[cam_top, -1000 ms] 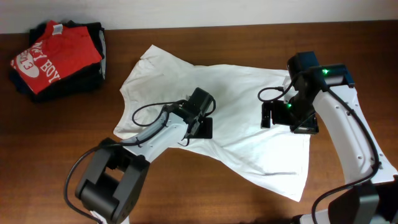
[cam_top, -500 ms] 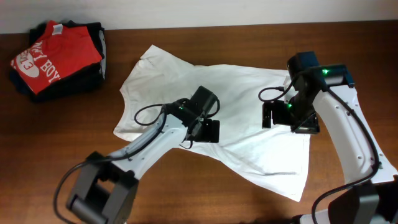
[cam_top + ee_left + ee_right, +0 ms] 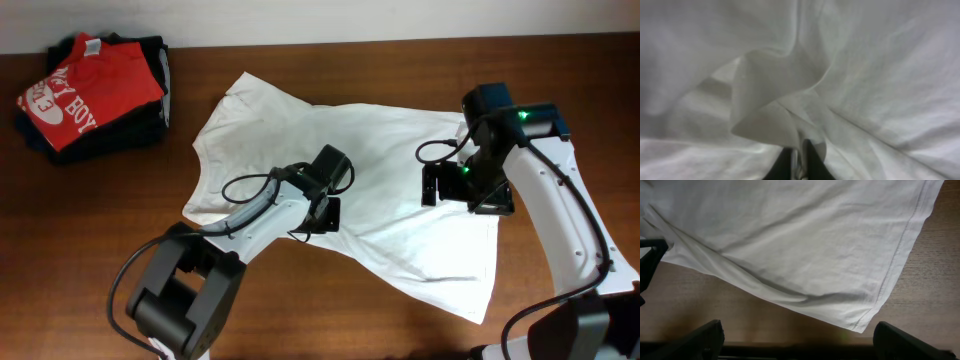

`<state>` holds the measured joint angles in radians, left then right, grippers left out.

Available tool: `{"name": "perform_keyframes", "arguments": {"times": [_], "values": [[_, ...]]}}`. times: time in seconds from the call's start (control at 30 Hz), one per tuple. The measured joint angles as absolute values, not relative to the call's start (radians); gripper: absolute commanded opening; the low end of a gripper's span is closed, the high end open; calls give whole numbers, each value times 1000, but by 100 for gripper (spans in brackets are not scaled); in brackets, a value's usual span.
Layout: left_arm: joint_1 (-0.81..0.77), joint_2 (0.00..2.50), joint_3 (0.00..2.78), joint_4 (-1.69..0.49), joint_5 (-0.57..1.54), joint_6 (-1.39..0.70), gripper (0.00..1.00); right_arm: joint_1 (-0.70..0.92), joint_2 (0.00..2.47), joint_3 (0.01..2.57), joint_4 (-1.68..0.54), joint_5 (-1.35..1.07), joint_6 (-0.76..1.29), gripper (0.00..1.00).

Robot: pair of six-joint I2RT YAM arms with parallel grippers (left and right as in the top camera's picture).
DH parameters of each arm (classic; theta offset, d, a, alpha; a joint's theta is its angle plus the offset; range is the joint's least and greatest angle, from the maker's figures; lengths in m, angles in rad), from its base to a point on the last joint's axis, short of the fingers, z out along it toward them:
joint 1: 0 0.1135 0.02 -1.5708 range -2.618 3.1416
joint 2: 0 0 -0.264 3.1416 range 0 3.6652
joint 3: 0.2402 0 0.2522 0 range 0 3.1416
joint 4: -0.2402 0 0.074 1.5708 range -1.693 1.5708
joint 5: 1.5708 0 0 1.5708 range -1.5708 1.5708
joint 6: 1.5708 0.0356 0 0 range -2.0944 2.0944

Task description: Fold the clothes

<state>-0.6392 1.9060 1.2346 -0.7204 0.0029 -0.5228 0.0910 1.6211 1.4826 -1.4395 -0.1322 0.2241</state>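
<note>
The white T-shirt (image 3: 395,150) lies spread and wrinkled across the middle of the brown table (image 3: 90,250); no print shows. My left gripper (image 3: 325,212) sits on the shirt's lower left part. In the left wrist view the left gripper (image 3: 800,156) is shut on a raised fold of the T-shirt (image 3: 770,105), cloth pinched between the dark fingertips. My right gripper (image 3: 432,186) hovers over the shirt's right side. In the right wrist view the right gripper (image 3: 800,345) stands open, nothing between its fingers, above a hemmed corner of the T-shirt (image 3: 860,315).
A red T-shirt with white lettering (image 3: 90,85) lies on dark folded garments (image 3: 155,110) at the far left corner. Bare wood runs along the table's front edge and left side. The right arm's white link (image 3: 565,230) stretches down the right side.
The left gripper has closed on a fold of the white T-shirt and shifted slightly toward the table's front edge. The right arm has not moved.
</note>
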Motion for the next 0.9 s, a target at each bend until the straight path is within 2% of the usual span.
{"name": "perform_keyframes", "arguments": {"times": [0.2,0.33,0.47,0.73,0.9], "values": [[-639,1906,1238,-814,0,-521,0,91,1621,1483,-1467,-133,227,99],[-639,1836,1257,-1059,0,-570,0,91,1616,1483,-1481,-133,242,99],[-639,1584,1276,-1334,-35,-626,0,91,1520,1480,-1552,-132,256,99],[-639,1359,1279,-1681,-134,-759,0,91,1297,1471,-1645,-132,262,99],[-623,1227,1280,-1684,-162,-824,0,91,1140,1295,-1639,-132,290,99]]}}
